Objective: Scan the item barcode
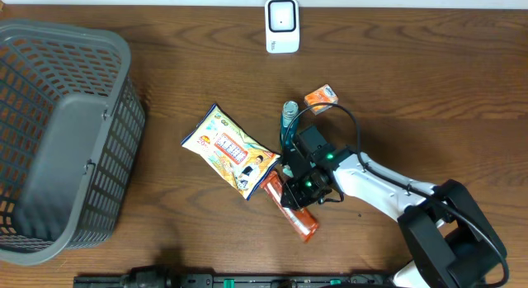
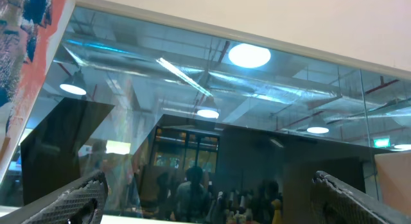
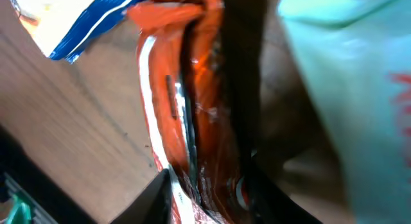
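A dark brown wood-grain table (image 1: 429,65); elsewhere a wide glass window (image 2: 192,102); round white ceiling lights (image 2: 249,55) glow in the window; cream wall (image 2: 321,18) above the window.

I count one grey basket (image 1: 120,156), one white scanner (image 1: 282,25), one yellow snack bag (image 1: 229,150), one long orange packet (image 1: 304,224), one small orange pack (image 1: 321,98), one bottle (image 1: 289,115).

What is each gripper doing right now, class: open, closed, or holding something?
Left gripper: open, holding nothing.
Right gripper: closing on the orange packet.
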Controlling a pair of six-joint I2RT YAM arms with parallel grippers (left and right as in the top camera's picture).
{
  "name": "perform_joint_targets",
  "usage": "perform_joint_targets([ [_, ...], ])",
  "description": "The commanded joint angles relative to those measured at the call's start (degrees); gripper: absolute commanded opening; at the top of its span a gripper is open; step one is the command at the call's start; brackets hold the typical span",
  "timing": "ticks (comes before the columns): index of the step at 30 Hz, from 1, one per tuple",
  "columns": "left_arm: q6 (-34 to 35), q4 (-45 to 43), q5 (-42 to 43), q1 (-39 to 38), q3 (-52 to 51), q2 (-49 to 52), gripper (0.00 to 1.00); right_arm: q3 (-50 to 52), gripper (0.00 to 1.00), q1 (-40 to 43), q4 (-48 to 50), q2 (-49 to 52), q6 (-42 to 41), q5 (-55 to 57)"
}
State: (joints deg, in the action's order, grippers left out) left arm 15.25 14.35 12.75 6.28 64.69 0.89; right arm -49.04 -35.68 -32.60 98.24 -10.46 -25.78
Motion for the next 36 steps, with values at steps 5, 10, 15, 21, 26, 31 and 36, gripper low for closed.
perform_joint_targets([
  [5,0.5,-0.3,0.3,0.2,-0.3,-0.7,1.00,1.1,0.27,0.3,-0.6,2.2,0.2,-1.8],
  [10,0.5,-0.3,0.3,0.2,-0.3,-0.7,1.00,1.1,0.01,0.3,0.2,2.2,0.2,-2.3],
  [15,0.5,-0.3,0.3,0.2,-0.3,-0.7,1.00,0.8,0.01,0.7,4.1,2.1,-0.5,-4.9],
  [21,0.5,-0.3,0.3,0.2,-0.3,-0.7,1.00,-2.0,0.01,3.2,5.0,0.1,-0.7,-17.3],
  [26,0.5,-0.3,0.3,0.2,-0.3,-0.7,1.00,-2.0,0.01,3.7,4.3,-5.9,-0.7,-18.3],
  [31,0.5,-0.3,0.3,0.2,-0.3,-0.7,1.00,-2.0,0.01,2.3,11.4,-8.6,-4.6,-16.4],
  [36,0.5,-0.3,0.3,0.2,-0.3,-0.7,1.00,-2.0,0.01,-0.6,18.9,-6.8,-8.7,-3.7],
])
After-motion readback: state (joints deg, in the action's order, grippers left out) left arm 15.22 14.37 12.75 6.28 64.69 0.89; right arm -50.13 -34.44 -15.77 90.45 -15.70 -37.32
